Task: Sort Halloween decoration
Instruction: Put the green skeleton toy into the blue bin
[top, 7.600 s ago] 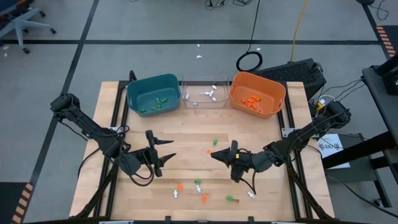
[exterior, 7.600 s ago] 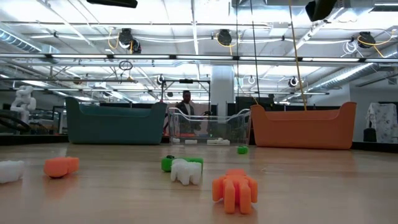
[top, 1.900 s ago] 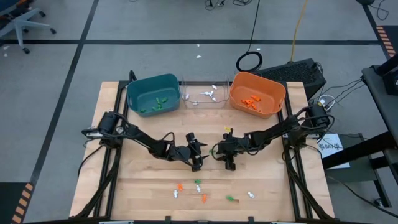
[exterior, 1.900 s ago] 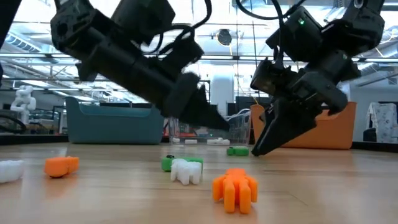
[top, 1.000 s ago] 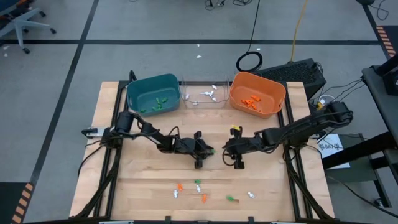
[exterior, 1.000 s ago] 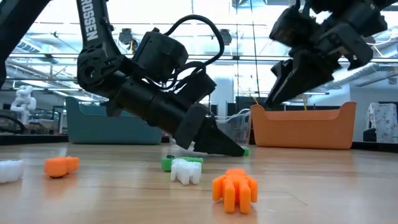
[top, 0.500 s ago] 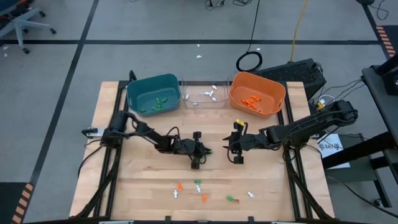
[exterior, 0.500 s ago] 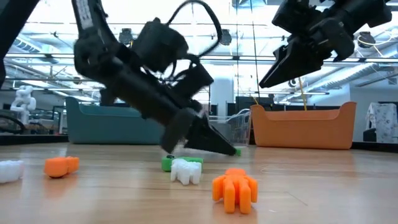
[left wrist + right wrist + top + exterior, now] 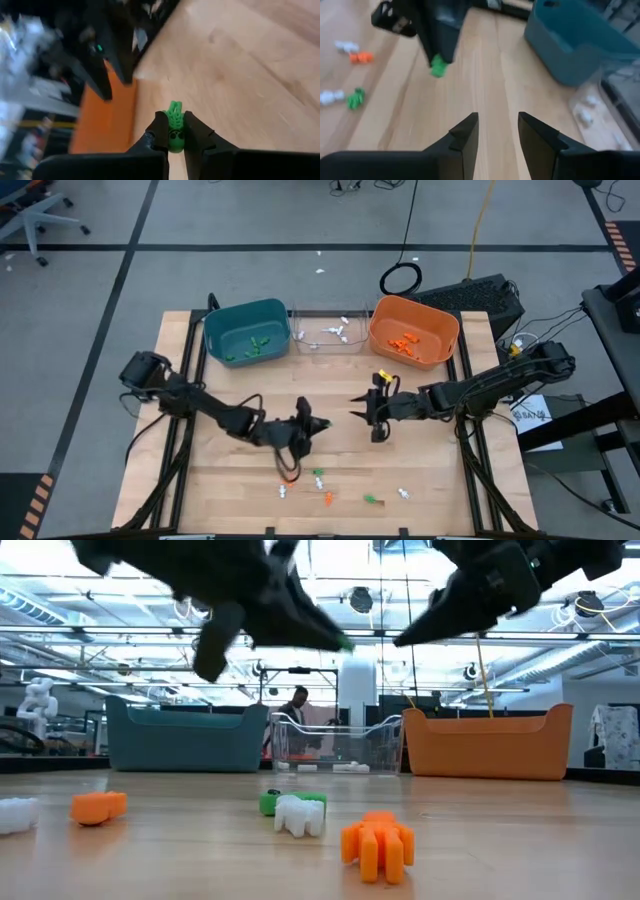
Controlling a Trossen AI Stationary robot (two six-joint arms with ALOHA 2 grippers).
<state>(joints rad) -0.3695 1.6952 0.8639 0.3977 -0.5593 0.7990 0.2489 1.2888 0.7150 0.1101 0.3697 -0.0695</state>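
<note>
Where the high view shows the left gripper (image 9: 318, 423) mid-table, its load is visible. Low view: loose trinkets (image 9: 300, 815) lie on the table (image 9: 520, 840). Left wrist view: jaws clamped on a green trinket (image 9: 174, 131), probably light, rigid and slippery; best pinched mid-body. Right wrist view: right gripper (image 9: 497, 131) apart, empty, mid-table.

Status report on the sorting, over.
Left gripper shut on green trinket, lifted off table. Right gripper open, empty, mid-table. Path to teal bin clear.
</note>
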